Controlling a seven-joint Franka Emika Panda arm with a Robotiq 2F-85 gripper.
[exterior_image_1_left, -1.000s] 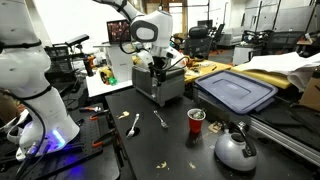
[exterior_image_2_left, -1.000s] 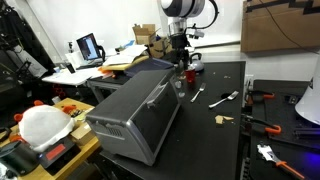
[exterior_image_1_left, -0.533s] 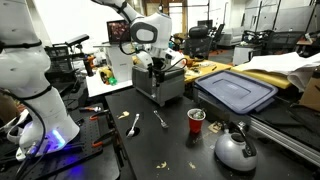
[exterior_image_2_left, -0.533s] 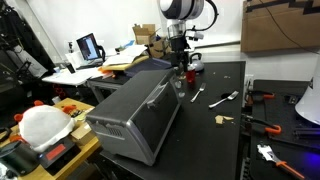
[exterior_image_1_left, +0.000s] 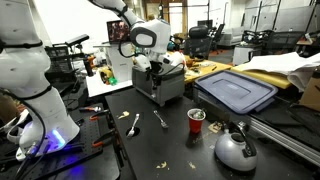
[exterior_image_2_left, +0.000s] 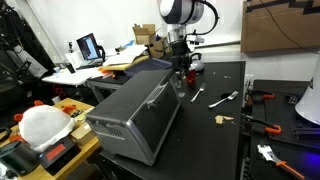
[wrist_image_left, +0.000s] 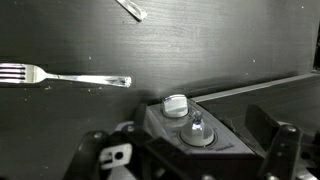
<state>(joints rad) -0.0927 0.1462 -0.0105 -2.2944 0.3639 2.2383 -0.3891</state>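
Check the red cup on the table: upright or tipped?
Upright. The red cup stands on its base on the black table, open mouth facing up. What is inside it cannot be told.

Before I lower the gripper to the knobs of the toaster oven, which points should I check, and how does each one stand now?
1. Gripper open and empty: ok, the jaws stand wide with nothing in them.
2. White knob lined up between the fingers: ok in the wrist view.
3. Fingers clear of the toaster oven: cannot tell, the height above it is unclear.
4. Fork apart from the oven: ok, it lies flat on the table.
5. Red cup upright and away from the gripper: ok.
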